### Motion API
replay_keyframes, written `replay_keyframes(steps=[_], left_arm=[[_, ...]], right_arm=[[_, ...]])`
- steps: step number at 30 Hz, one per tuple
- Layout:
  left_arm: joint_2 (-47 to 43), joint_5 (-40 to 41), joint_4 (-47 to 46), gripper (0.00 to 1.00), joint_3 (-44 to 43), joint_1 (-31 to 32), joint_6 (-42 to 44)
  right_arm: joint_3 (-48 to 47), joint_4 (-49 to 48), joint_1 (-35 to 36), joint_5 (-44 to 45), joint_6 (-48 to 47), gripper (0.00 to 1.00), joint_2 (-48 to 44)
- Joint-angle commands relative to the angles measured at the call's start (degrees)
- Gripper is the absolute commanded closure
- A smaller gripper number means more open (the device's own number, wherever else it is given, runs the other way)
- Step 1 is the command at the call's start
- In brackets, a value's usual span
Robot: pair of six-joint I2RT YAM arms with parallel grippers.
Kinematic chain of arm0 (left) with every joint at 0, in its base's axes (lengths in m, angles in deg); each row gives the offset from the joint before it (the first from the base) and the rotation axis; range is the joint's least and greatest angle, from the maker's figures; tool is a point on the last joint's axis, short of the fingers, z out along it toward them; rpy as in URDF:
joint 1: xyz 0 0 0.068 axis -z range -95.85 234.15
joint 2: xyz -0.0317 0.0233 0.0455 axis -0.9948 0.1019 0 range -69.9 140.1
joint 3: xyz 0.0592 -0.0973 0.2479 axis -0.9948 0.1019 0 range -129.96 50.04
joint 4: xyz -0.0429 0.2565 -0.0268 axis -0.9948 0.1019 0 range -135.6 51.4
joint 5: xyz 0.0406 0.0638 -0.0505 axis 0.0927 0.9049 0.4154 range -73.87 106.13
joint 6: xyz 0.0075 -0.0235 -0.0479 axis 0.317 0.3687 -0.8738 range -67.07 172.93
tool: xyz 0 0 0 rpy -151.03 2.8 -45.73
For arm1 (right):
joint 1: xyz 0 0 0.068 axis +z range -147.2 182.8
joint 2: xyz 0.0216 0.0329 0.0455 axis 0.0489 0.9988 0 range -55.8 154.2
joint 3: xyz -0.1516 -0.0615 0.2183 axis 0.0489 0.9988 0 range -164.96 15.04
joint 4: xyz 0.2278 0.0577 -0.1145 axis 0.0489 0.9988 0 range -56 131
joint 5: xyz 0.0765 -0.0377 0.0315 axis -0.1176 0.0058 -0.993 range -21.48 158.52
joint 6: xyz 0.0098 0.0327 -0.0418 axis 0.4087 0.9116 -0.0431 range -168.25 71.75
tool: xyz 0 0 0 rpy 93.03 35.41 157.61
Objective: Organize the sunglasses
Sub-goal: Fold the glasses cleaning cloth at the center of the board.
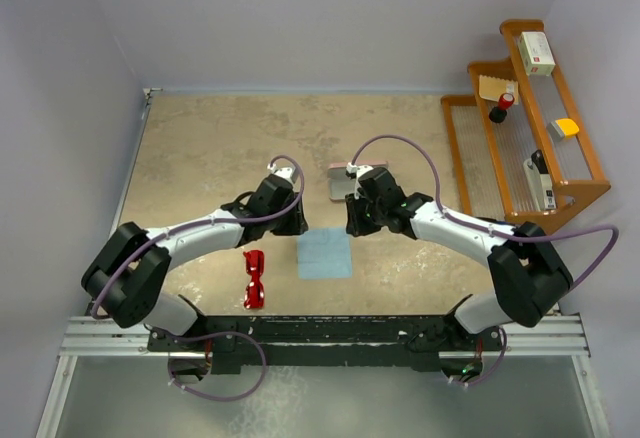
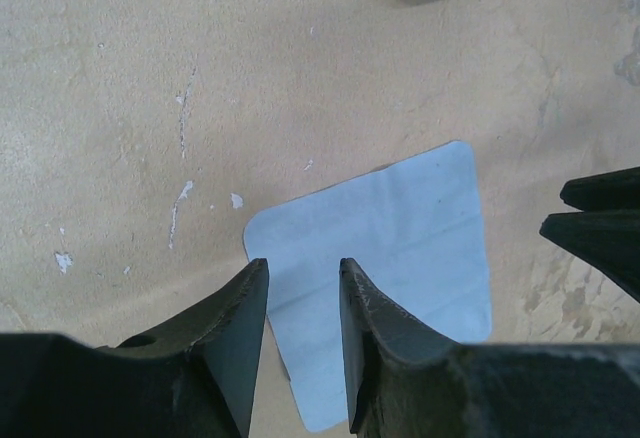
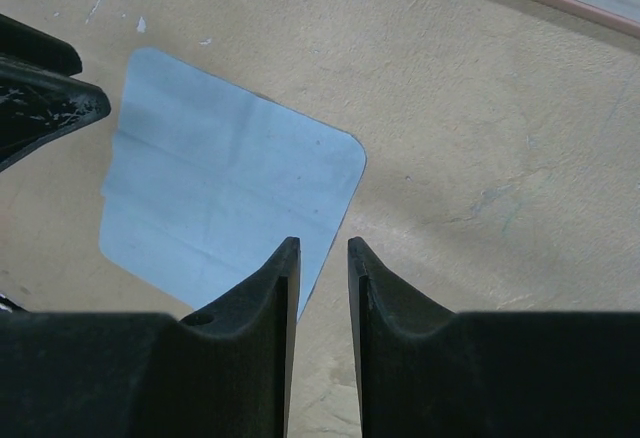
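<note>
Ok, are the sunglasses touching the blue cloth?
Apart. The top view shows a strip of bare table between the sunglasses and the cloth.

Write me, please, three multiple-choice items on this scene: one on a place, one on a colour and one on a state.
1. Where do the sunglasses lie?
A. on the table, left of the cloth
B. on the cloth
C. right of the cloth

2. What colour is the cloth?
A. green
B. light blue
C. yellow

3. What does the left gripper hold?
A. the sunglasses
B. the cloth
C. nothing

Key:
1 A, since the top view shows them on bare table left of the cloth.
2 B, since every view shows it pale blue.
3 C, since its jaws stand apart with nothing between them.
</note>
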Motion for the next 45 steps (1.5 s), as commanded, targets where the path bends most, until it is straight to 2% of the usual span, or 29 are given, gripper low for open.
replay_keyframes(steps=[1, 45], left_arm=[[1.63, 0.95, -5.28, 0.68, 0.76, 0.2, -1.17], [7.22, 1.96, -7.99, 0.66, 2.26, 0.2, 0.7]], right_arm=[[-0.03, -1.47, -0.22, -1.39, -1.01, 0.72, -0.47], [-0.8, -2.49, -0.19, -0.07, -2.6, 0.69, 1.11]])
